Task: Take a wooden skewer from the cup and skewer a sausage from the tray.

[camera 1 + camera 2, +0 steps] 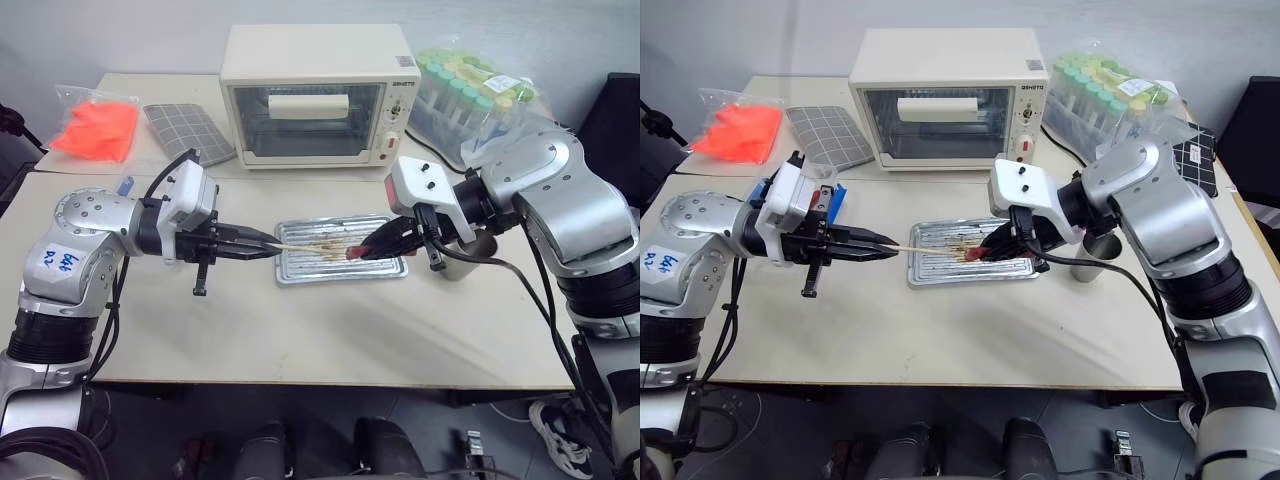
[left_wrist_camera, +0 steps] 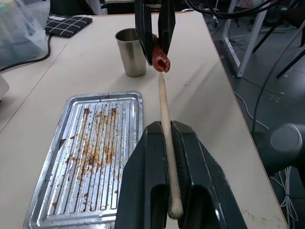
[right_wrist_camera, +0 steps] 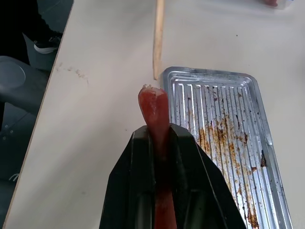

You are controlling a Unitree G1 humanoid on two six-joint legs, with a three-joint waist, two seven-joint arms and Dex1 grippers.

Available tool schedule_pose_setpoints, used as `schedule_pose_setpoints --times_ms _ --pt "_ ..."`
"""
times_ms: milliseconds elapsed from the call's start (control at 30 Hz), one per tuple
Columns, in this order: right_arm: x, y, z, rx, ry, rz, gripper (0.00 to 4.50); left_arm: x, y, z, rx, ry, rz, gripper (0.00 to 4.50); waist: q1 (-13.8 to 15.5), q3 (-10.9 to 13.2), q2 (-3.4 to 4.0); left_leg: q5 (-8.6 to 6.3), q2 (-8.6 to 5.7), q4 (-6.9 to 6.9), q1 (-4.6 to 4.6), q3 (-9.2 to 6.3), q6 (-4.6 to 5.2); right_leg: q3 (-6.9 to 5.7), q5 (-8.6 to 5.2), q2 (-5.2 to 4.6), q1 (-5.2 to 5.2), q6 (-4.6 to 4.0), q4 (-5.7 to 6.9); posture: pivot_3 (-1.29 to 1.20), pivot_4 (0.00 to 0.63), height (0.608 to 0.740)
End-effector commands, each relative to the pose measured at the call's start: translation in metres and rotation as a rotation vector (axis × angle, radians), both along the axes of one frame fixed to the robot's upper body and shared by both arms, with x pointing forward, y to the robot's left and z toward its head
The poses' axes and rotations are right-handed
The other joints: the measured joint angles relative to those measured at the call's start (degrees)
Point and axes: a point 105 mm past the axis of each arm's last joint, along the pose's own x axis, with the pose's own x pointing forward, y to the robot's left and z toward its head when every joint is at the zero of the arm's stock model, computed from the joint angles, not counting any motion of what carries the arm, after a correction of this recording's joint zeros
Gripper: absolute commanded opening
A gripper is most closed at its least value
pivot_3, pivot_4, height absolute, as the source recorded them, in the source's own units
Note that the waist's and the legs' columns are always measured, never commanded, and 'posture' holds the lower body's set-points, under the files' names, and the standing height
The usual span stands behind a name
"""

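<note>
Left gripper (image 1: 268, 244) is seen clamped on the wooden skewer (image 2: 165, 125), and the right gripper (image 1: 985, 245) is pinched shut on the sausage (image 3: 154, 114); both are held above the tray (image 1: 390, 270), near the table's middle, tip facing cut end but not yet touching. The piercing step is judged to be in hand: the point must next be lined up with the sausage's end and pushed straight in along its length. Only brown grease is seen in the tray; what the cup (image 2: 131, 51), toward the table's right edge, holds cannot be told
</note>
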Motion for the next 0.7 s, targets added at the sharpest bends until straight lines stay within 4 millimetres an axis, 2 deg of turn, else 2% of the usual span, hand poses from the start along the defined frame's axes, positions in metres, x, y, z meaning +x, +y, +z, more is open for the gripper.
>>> schedule_pose_setpoints --times_ms 33,333,700 --pt "-0.001 0.001 0.005 -0.001 -0.03 0.012 0.15 -0.003 0.001 0.011 -0.006 -0.054 0.001 0.0 0.0 0.0 0.0 0.0 0.02 0.0 0.0 0.0 0.0 0.0 0.0 0.0 0.0 0.0 0.0 0.0 0.15 0.74" --pt "-0.003 0.012 0.008 0.021 -0.028 0.034 0.15 -0.005 -0.003 0.01 -0.014 -0.057 -0.007 0.0 0.0 0.0 0.0 0.0 0.03 0.0 0.0 -0.01 0.0 0.0 0.0 0.0 0.0 0.0 0.01 0.0 0.15 0.74" --pt "-0.002 0.011 0.013 0.029 -0.026 0.026 0.15 -0.002 0.002 0.008 -0.003 -0.052 0.012 0.0 0.0 0.0 0.0 0.0 0.03 0.0 0.0 0.0 0.0 0.0 0.0 0.0 0.0 0.0 0.01 0.0 0.15 0.74"
